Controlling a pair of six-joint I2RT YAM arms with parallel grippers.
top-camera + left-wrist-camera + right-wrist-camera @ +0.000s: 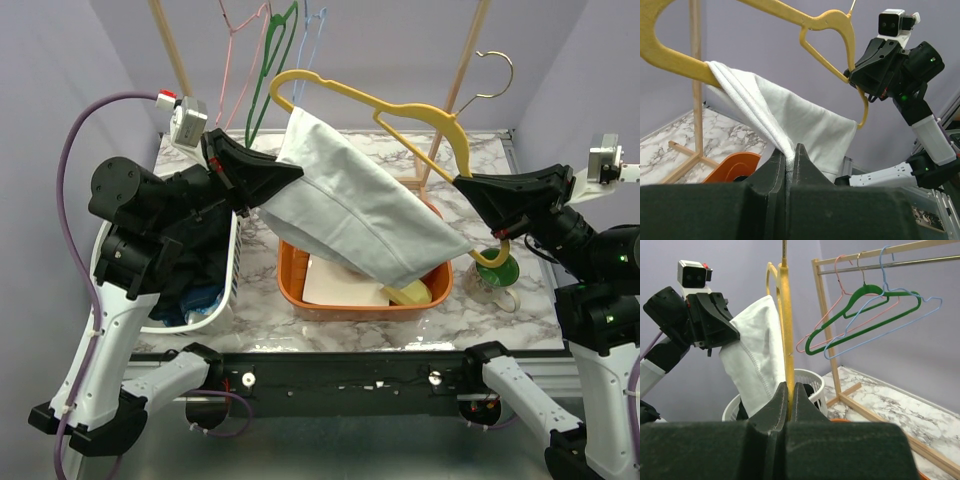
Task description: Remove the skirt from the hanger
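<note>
A white skirt (360, 205) hangs over the bottom bar of a yellow hanger (400, 108), held tilted in the air above the orange basket. My left gripper (292, 172) is shut on the skirt's upper left edge; in the left wrist view the white cloth (805, 125) is pinched between the fingertips of that gripper (788, 154). My right gripper (462, 183) is shut on the hanger's right end. The right wrist view shows the yellow bar (788, 330) rising from between the closed tips of that gripper (788, 388), with the skirt (757, 350) to its left.
Under the skirt sits an orange basket (296, 282) holding pale items. A white laundry basket (228, 290) with dark clothes stands at the left. At the back, a wooden rack (462, 75) carries pink, green and blue hangers (272, 55). A green cup (497, 276) stands at the right.
</note>
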